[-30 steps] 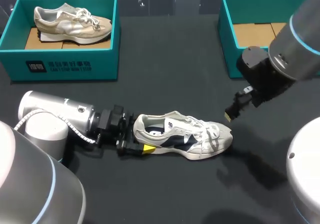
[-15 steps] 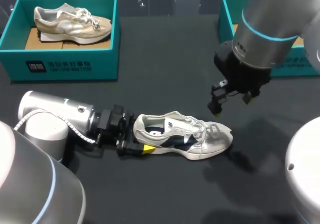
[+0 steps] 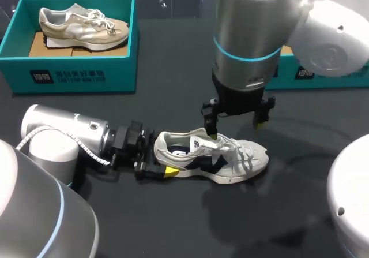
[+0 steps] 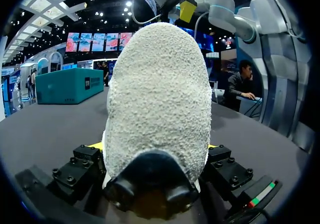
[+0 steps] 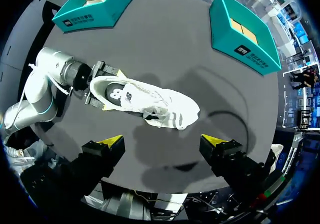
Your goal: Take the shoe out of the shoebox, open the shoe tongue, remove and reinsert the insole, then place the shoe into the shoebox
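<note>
Slippage is the risk: the white sneaker [image 3: 210, 157] lies on the table [image 3: 173, 67], heel clamped in the left gripper [image 3: 157, 167], and the wide-open, empty right gripper [image 3: 235, 125] above its tongue could snag laces and tug it free

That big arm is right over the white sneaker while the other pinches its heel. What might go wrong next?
The right claw hangs open above the laces of the white shoe; coming down, it might snag a lace instead of the tongue. The left claw grips only the heel, so a tug on the tongue could twist the shoe loose or drag it.
</note>
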You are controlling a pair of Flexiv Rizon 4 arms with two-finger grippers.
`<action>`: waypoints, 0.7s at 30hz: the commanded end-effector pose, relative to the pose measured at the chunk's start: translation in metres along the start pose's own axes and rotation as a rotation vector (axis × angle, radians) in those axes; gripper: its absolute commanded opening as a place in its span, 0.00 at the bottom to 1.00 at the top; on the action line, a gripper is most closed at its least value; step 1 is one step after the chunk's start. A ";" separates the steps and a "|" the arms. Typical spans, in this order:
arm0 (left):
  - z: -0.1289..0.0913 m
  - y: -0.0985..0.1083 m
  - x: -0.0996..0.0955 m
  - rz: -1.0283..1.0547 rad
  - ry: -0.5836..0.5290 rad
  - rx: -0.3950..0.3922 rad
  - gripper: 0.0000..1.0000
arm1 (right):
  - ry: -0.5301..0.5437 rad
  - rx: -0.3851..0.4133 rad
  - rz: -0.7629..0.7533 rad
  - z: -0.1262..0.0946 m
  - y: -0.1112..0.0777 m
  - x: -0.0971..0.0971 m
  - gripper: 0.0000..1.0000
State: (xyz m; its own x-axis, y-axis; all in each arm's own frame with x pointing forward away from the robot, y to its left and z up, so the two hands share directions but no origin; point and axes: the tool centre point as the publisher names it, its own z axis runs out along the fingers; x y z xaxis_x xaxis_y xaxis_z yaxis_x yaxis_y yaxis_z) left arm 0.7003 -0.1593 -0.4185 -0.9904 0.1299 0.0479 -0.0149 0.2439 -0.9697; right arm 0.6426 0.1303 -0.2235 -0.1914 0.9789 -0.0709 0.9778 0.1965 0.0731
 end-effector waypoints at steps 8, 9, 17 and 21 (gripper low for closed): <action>0.003 0.002 -0.002 0.000 -0.001 0.000 0.00 | -0.150 0.142 0.049 0.010 0.006 0.054 1.00; 0.003 0.002 -0.002 0.000 -0.001 0.000 0.00 | -0.150 0.142 0.049 0.010 0.006 0.054 1.00; 0.003 0.002 -0.002 0.000 -0.001 0.000 0.00 | -0.179 0.145 0.080 0.019 0.016 0.056 1.00; 0.003 0.002 -0.002 0.000 -0.001 0.000 0.00 | -0.195 0.134 0.106 0.031 0.024 0.058 1.00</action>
State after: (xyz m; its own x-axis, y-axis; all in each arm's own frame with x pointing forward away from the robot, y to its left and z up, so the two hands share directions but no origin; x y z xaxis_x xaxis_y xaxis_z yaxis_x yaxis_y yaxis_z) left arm 0.7003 -0.1594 -0.4184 -0.9904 0.1298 0.0478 -0.0149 0.2439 -0.9697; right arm 0.6541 0.1819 -0.2457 -0.0786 0.9716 -0.2233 0.9967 0.0726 -0.0351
